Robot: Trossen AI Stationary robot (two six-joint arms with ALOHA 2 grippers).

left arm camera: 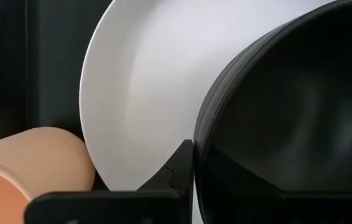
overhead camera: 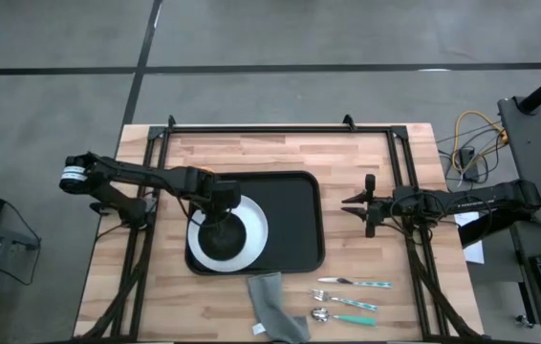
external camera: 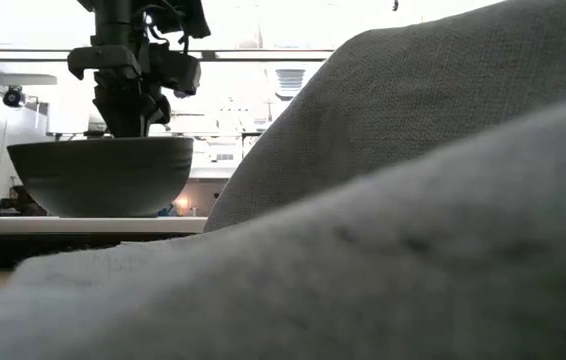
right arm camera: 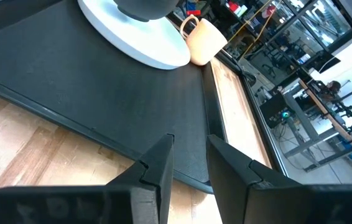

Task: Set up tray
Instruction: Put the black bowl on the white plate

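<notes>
Tray [overhead camera: 304, 225]: large, flat, black rectangle with rounded corners and a low raised rim. Matte surface. Sits at table [overhead camera: 251, 158] centre, long side running 9 to 3 o'clock in the high view. Its 3 o'clock half is bare; the 9 o'clock half is loaded.

White round plate [overhead camera: 254, 229] lies on the tray's 9 o'clock half, its edge reaching the tray rim at 9 o'clock. Black bowl [overhead camera: 221, 241] stands on the plate, upright, toward 7 o'clock of plate centre. Peach mug [right arm camera: 202, 40] with a loop handle on the tray beside the plate, at about 11 o'clock of it; touching or just apart, cannot tell.

Left gripper [overhead camera: 219, 218] is over the bowl's 12 o'clock rim, arm reaching in from 9 o'clock. Left wrist view shows one dark finger [left arm camera: 176, 171] pressed against the bowl's outer wall; the other finger is not seen. Jaws appear to be pinching the bowl rim.

Right gripper [overhead camera: 357, 204] waits off the tray at 3 o'clock, near its rim, above bare wood. Jaws nearly together with a narrow gap, gripping nothing.

Grey cloth [overhead camera: 275, 304] lies at 6 o'clock of the tray, just off its rim. Three pieces of cutlery [overhead camera: 352, 301] with teal handles at 5 o'clock, lying parallel on the wood.
</notes>
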